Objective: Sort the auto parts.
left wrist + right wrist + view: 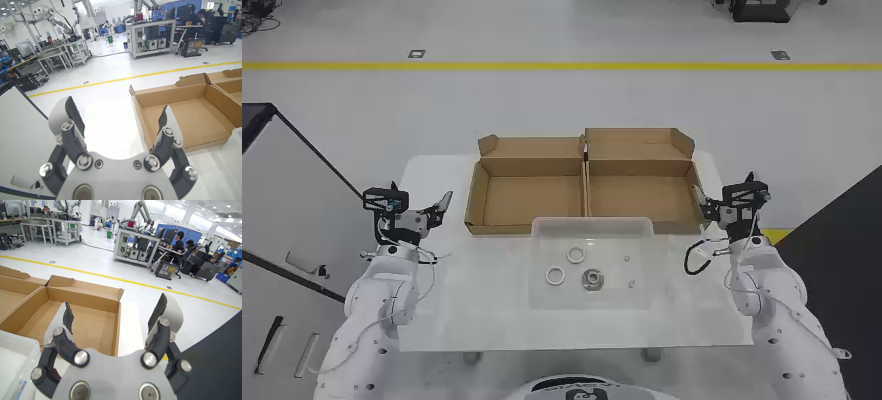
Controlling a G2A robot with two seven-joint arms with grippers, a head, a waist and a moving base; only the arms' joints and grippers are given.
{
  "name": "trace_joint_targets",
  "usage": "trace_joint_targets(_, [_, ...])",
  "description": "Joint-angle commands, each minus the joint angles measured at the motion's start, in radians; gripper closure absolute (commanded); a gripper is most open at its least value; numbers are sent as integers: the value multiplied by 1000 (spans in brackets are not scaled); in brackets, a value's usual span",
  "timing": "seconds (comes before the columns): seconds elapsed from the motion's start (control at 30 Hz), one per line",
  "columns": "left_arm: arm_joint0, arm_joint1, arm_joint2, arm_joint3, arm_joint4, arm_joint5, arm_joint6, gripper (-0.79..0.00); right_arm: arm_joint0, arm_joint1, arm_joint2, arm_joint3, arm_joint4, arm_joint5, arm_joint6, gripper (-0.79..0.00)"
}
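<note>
A clear plastic bin (642, 228) in the middle of the table holds two white rings (556, 276) (576, 255), a grey metal part (592, 279) and two small pieces (628, 262). Behind it stand two open cardboard boxes, the left box (527, 198) and the right box (637, 196). My left gripper (438, 206) hovers open at the table's left edge beside the left box (191, 123). My right gripper (704, 203) hovers open at the right edge by the right box (90, 321). The left gripper (119, 113) and the right gripper (115, 311) hold nothing.
The white table (492, 300) has free room in front of the bin and at both sides. A dark panel (302, 170) slants off the table's right side. A yellow floor line (562, 66) runs behind the table.
</note>
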Motion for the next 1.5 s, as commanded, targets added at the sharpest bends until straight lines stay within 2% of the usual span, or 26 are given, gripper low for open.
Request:
trace_joint_targets(0.0, [0, 0, 0, 0, 0, 0, 0, -785, 0, 0, 0, 0, 0, 0, 0, -784])
trace_joint_targets(0.17, [0, 0, 0, 0, 0, 0, 0, -785, 7, 2, 16, -26, -12, -18, -4, -785])
trace_joint_targets(0.3, [0, 0, 0, 0, 0, 0, 0, -785, -5, 9, 50, -93, -30, -106, 15, -785])
trace_joint_targets(0.6, [0, 0, 0, 0, 0, 0, 0, -785, -18, 38, 161, -264, -59, -447, 188, -785])
trace_joint_targets(0.83, [0, 0, 0, 0, 0, 0, 0, -785, 59, 63, 207, -341, -1, -735, 364, -785])
trace_joint_targets(1.03, [0, 0, 0, 0, 0, 0, 0, -785, 200, 82, 151, -327, 78, -891, 530, -785])
trace_joint_targets(1.23, [0, 0, 0, 0, 0, 0, 0, -785, 330, 99, 35, -309, 173, -988, 737, -785])
trace_joint_targets(1.3, [0, 0, 0, 0, 0, 0, 0, -785, 369, 105, -4, -300, 200, -1007, 808, -785])
trace_joint_targets(1.47, [0, 0, 0, 0, 0, 0, 0, -785, 430, 137, -123, -288, 171, -981, 839, -785])
